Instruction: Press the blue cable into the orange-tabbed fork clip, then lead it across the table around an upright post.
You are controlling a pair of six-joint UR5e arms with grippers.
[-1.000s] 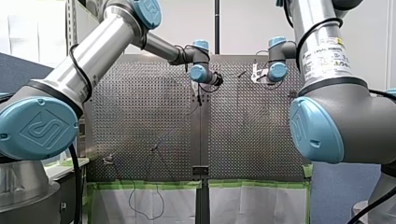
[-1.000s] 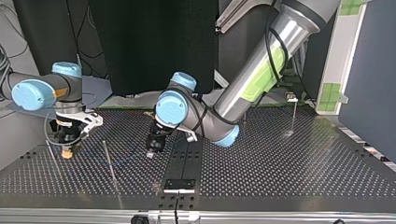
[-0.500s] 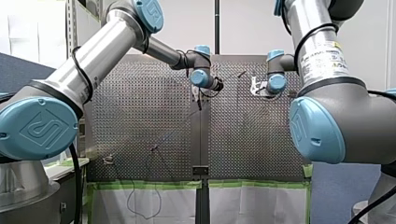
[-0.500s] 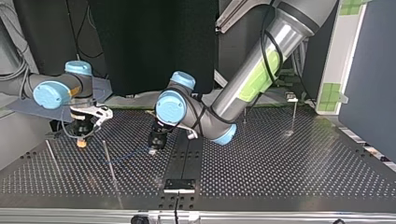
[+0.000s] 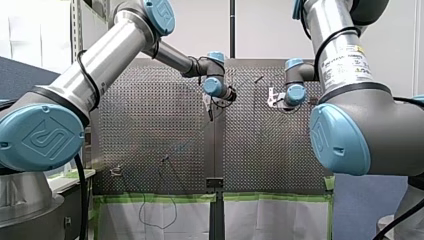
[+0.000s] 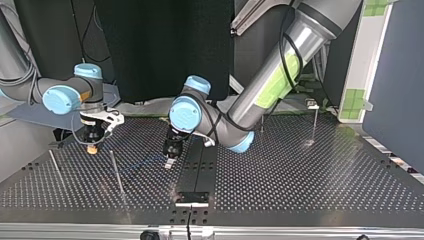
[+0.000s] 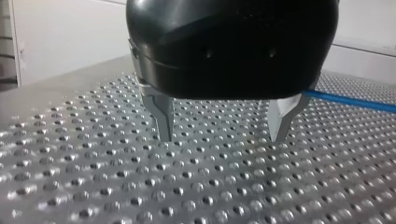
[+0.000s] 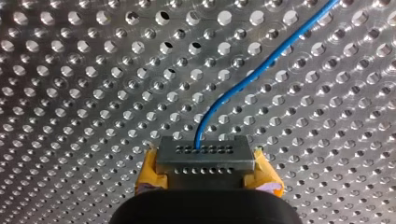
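Note:
The blue cable [image 8: 261,70] leaves my right gripper [image 8: 205,156], which has yellow pads and is shut on it, and runs off over the perforated table. In the top view that gripper [image 6: 92,148] hangs low at the left, and the cable [image 6: 142,165] lies faintly between it and my left gripper [image 6: 170,162]. My left gripper [image 7: 222,139] stands open just above the plate with nothing between its metal fingers; the cable [image 7: 355,101] passes behind one finger. A thin upright post [image 6: 116,170] stands between the two grippers. I cannot make out the orange-tabbed clip.
Two more upright posts stand at the top view's far left [image 6: 54,165] and back right [image 6: 315,122]. A small fixture [image 5: 116,171] sits near the front view's lower left. A black bracket [image 6: 192,197] lies at the table's near edge in the top view.
My left gripper has opened and let go of the cable, shifting slightly to the top view's right. My right gripper has moved lower.

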